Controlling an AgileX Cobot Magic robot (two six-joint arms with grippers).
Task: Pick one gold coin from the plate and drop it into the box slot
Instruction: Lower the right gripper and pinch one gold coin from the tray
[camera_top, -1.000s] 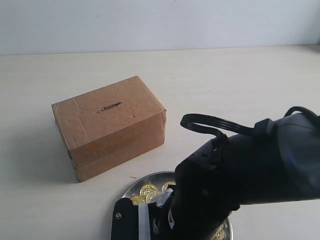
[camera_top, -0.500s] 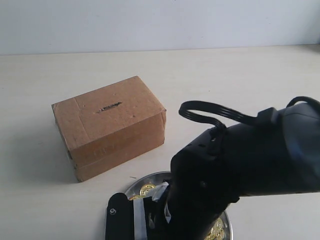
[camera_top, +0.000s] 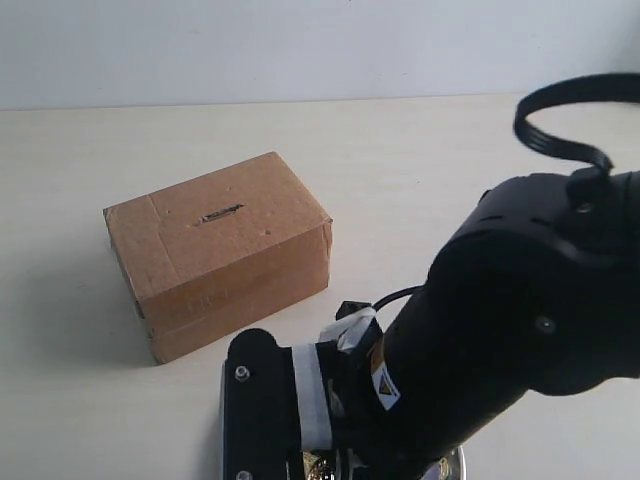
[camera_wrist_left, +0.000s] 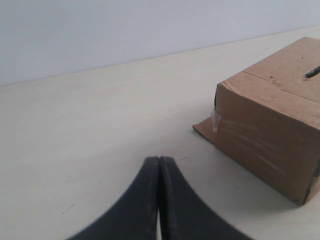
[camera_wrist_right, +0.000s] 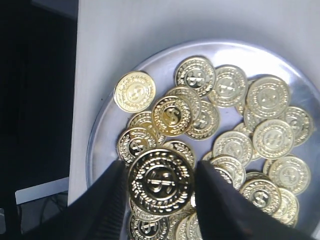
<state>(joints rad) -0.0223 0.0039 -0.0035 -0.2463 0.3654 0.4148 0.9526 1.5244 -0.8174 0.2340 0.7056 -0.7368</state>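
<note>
My right gripper (camera_wrist_right: 161, 172) is shut on one gold coin (camera_wrist_right: 161, 182), held face-on between its two black fingers above the plate (camera_wrist_right: 107, 107). The round silver plate holds several more gold coins (camera_wrist_right: 235, 130). In the exterior view the right arm (camera_top: 500, 330) hides nearly all of the plate; only a sliver of rim (camera_top: 456, 462) shows at the bottom edge. The brown cardboard box (camera_top: 215, 250) stands behind and to the left, with the dark slot (camera_top: 219, 213) in its top face. My left gripper (camera_wrist_left: 159, 161) is shut on nothing, well above the table beside the box (camera_wrist_left: 265, 120).
The pale table (camera_top: 420, 170) stretches to a white wall at the back. The right arm's black cable (camera_top: 555, 125) loops up at the right. In the right wrist view the table edge and a dark floor (camera_wrist_right: 35, 100) lie just beside the plate.
The right arm has lifted and swung, its cable loop rising to the upper right. Its gripper has come up off the plate and now covers the coins that showed before.
</note>
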